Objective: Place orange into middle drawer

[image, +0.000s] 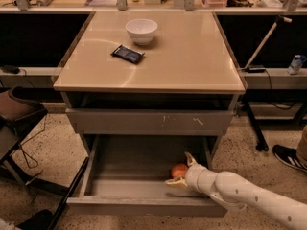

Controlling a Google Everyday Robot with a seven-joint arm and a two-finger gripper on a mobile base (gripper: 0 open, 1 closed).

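The orange (179,170) lies on the floor of the open middle drawer (127,164), near its right front corner. My gripper (178,168) reaches into the drawer from the lower right. Its fingers are spread wider than the orange, one finger (189,158) behind it and one in front, with the fruit between them. My white arm (249,195) crosses the drawer's right front corner.
The slightly open drawer front with white scratch marks (148,121) is just above the open drawer. On the cabinet top (192,56) stand a white bowl (141,30) and a dark packet (127,54). A chair (19,114) stands at left, a person's shoe (288,156) at right.
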